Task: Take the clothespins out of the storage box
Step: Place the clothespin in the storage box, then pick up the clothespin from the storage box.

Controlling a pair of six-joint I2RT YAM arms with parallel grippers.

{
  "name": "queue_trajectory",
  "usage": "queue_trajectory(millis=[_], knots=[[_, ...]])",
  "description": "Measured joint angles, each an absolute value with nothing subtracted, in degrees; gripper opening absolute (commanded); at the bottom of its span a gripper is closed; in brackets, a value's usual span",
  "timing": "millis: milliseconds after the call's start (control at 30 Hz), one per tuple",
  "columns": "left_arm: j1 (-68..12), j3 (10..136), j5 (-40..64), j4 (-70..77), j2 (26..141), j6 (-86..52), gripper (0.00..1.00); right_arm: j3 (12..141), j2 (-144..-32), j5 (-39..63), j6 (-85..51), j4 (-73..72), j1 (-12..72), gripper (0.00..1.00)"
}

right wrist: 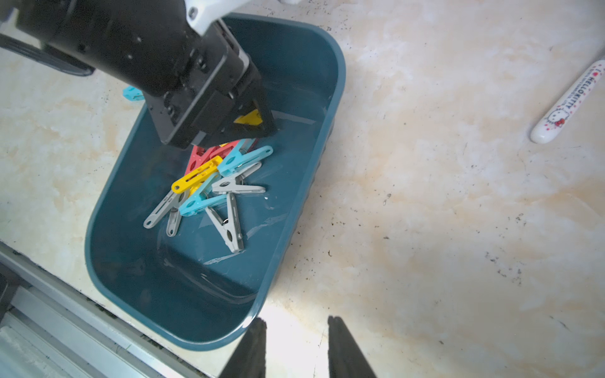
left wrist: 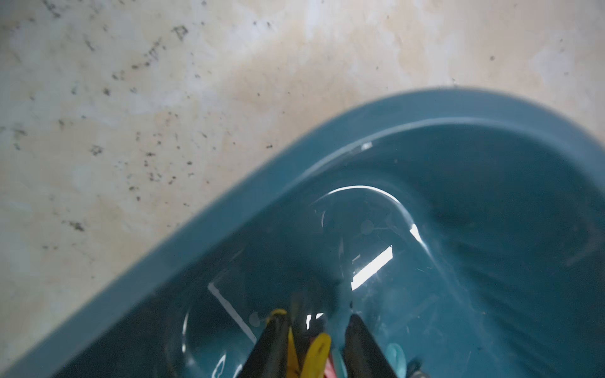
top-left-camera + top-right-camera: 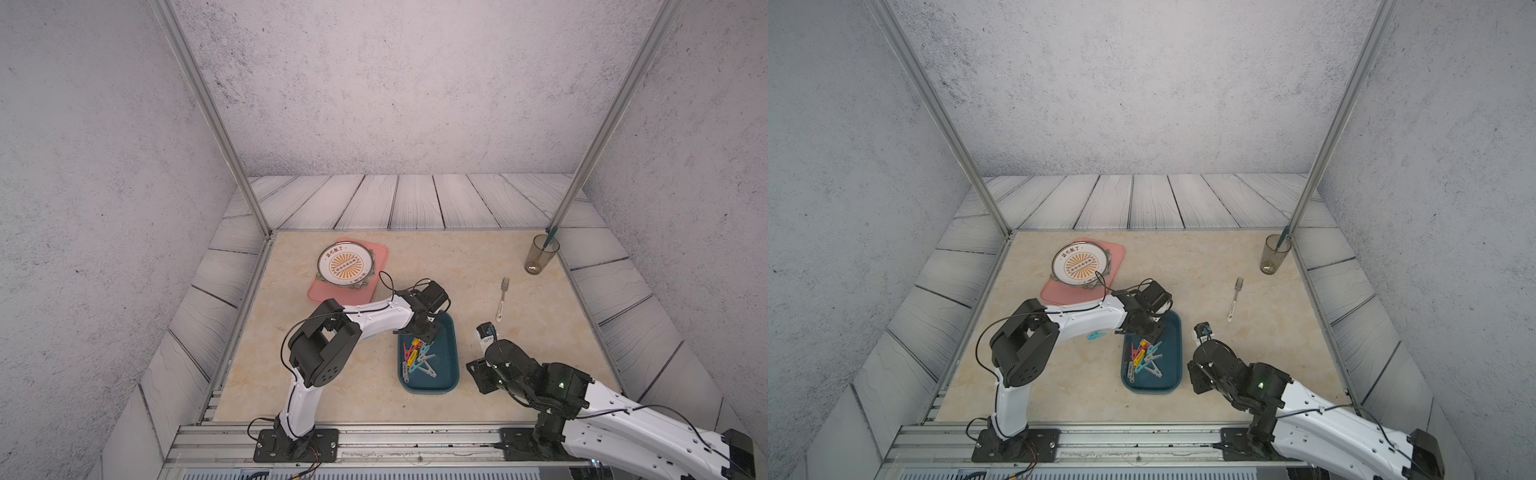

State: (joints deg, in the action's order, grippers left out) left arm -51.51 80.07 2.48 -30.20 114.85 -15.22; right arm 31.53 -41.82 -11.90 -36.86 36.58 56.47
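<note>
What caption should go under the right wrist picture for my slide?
Left gripper down inside the dark teal storage box, over a pile of colourful clothespins.

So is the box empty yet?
No, not empty. A pile of clothespins lies in the box; one teal pin lies out on the table beside it.

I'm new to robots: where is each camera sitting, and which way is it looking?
Top views: a pair high above the arm bases, looking down on the table; left arm and right arm show.
Left wrist: on the left arm, peering into the storage box; only the tips of the left gripper show.
Right wrist: on the right arm beside the box, facing the clothespins; right gripper tips show, plus the left gripper.
Shared: every view shows the storage box and clothespins.
</note>
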Motion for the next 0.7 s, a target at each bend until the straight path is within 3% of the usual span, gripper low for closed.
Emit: queue_trajectory(millis=[700], knots=[[-51.51,80.20,2.98,-28.47,111.18,-12.84,0.35,31.53,-41.65,-11.51,-37.08,36.58,56.47,0.35]])
